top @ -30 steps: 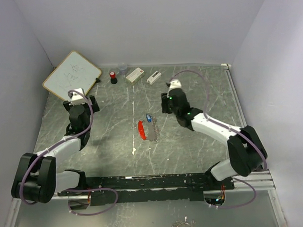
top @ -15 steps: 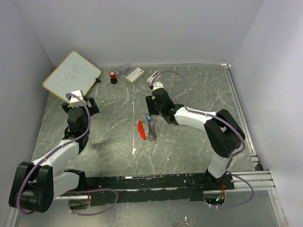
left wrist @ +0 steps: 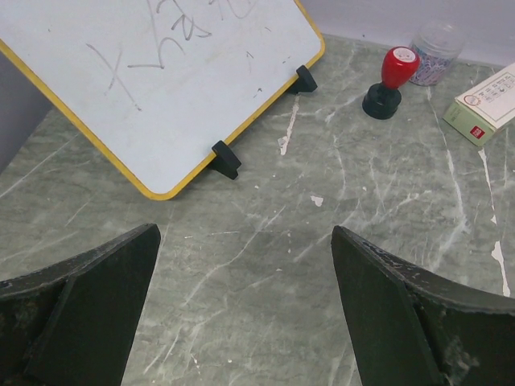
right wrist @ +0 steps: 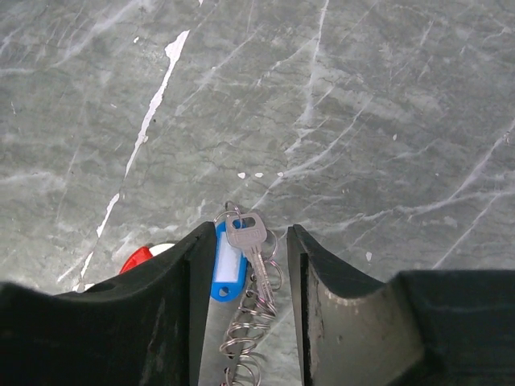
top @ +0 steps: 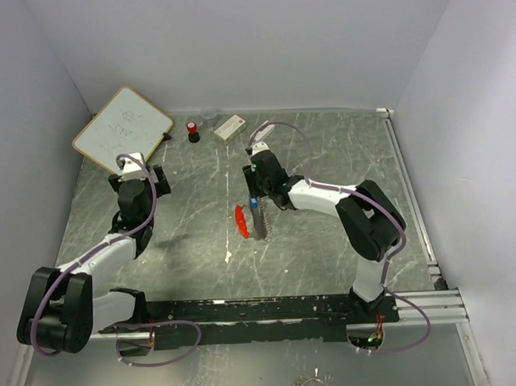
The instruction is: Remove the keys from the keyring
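Only our right wrist view clearly shows the keys [right wrist: 244, 231] on the table [right wrist: 362, 121] between the right gripper's [right wrist: 248, 269] parted fingers, keyring [right wrist: 138, 257] beside them. Our left gripper [left wrist: 244, 241] gapes wide, and the jar's [left wrist: 434, 50] contents are unclear.

Grey-green marbled table [top: 344, 241], plain white walls [top: 253, 49]

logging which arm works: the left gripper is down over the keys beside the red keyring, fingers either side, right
Wrong arm: the right gripper is down over the keys beside the red keyring, fingers either side, as the right wrist view shows. The left gripper is open near the whiteboard.
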### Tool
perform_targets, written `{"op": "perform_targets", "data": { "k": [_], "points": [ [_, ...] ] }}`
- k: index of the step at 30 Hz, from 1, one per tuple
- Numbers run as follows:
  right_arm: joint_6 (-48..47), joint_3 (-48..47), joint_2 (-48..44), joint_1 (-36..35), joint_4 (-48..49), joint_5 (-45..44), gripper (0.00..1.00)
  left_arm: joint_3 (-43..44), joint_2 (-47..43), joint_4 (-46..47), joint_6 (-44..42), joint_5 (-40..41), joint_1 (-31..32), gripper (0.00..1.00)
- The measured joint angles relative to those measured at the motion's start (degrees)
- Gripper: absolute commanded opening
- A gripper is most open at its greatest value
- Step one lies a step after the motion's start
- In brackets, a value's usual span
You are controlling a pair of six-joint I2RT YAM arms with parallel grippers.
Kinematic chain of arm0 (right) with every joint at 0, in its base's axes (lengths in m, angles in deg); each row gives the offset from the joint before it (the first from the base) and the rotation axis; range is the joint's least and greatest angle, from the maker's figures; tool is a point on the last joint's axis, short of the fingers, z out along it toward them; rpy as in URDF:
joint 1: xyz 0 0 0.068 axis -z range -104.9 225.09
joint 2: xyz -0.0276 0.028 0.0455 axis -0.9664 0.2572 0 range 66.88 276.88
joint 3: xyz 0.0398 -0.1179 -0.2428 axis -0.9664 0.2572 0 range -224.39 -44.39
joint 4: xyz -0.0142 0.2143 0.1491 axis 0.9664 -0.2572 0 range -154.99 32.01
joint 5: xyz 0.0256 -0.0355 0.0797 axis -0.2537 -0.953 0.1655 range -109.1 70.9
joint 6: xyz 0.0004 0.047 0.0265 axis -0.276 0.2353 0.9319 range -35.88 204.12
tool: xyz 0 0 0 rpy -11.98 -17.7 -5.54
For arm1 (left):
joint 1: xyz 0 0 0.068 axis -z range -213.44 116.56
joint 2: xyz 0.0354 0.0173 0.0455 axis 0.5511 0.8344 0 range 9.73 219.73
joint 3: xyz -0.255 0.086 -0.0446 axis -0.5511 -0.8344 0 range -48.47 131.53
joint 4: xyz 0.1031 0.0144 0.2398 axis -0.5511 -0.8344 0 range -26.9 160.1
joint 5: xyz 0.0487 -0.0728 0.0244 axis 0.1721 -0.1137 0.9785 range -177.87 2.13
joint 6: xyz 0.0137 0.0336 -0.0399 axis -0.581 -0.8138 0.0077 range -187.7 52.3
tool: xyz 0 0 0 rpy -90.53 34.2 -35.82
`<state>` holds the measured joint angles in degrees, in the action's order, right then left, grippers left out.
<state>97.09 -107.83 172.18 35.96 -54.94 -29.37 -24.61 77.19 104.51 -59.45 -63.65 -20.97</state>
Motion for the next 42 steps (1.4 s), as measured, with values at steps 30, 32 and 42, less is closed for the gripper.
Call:
{"op": "perform_targets", "data": {
  "k": [30, 32, 42],
  "points": [
    [-0.2, -2.7, 7.5, -0.2, 2.3, 3.7, 0.16, 1.1, 3.3, -0.2, 0.4, -0.5, 0.0, 0.99],
    [-0.3, -3.1, 7.9, -0.2, 2.3, 4.2, 0.05, 1.1, 3.5, -0.3, 0.4, -0.6, 0.0, 1.0],
    [-0.5, -4.7, 8.3, -0.2, 1.3, 4.9, 0.0, 1.1, 3.5, -0.4, 0.4, -0.9, 0.0, 1.0]
  ]
}}
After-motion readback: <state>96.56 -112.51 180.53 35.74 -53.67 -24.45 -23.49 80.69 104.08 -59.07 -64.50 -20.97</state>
